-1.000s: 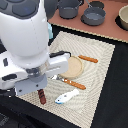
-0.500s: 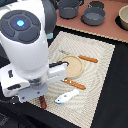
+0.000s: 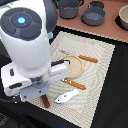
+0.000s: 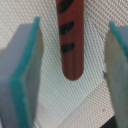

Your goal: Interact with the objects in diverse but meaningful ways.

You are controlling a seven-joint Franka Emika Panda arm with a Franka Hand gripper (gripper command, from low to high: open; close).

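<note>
The brown sausage (image 4: 70,37) lies on the woven mat (image 4: 75,105) directly between the two pads of the gripper (image 4: 74,60), and that is the relation the next move seems to depend on: in the wrist view its long axis runs along the gap rather than across it, so the pads face its two long sides. The rounded end sits about midway along the pads, with clear mat showing on either side, so the fingers (image 4: 22,75) are spread wide and touch nothing; they hold nothing. In the exterior view only a short brown end of the sausage (image 3: 46,102) shows beneath the arm (image 3: 27,45), near the mat's corner at the table's near edge, and the white-and-blue fish (image 3: 66,96) lies just beside it toward the exterior view's right. The arm stands low and upright over that corner, wrist pointing straight down, hiding most of the sausage there. Closing from here would probably pinch the sausage across its width, though how close the pads are to the mat cannot be told.
</note>
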